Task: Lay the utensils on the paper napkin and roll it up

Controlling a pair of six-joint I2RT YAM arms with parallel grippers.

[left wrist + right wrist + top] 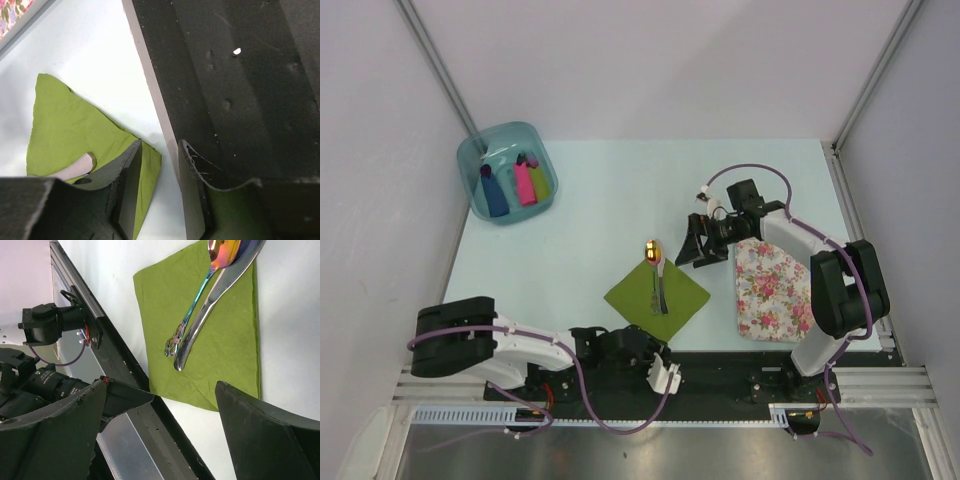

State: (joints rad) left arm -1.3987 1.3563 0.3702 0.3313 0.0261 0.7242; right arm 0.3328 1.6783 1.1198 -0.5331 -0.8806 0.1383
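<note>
Status: the utensils [658, 278] are two slim pieces lying side by side, touching, on the paper napkin [672, 300]. Their long axis runs near-to-far on the table [590, 215], tilted slightly off straight. Heads point to the far side and handle ends point back toward my bases. The paper napkin sits as a diamond, corners near and far. In the top view the heads stick out past its far corner, and the handle ends stop well past its middle, towards the near corner. The right wrist view shows the utensils [202, 307] as a rainbow-tinted piece and a plain silver knife, with the paper napkin [225, 355] flat under them. My right claw [703, 250] is spread wide with nothing between the fingers. It hangs just to the right of the heads, apart from them, between the paper napkin and the floral mat [775, 290]. In its own camera the right claw [162, 390] frames the napkin's near edge and the black rail [130, 375]. My left claw [665, 373] sits low over the rail, just nearer than the napkin's near corner and clear of the utensils. Its wrist view shows the left claw [160, 195] with a narrow gap and nothing gripped. There the paper napkin [65, 135] lies to the left, with one corner running behind a finger [127, 195].
</note>
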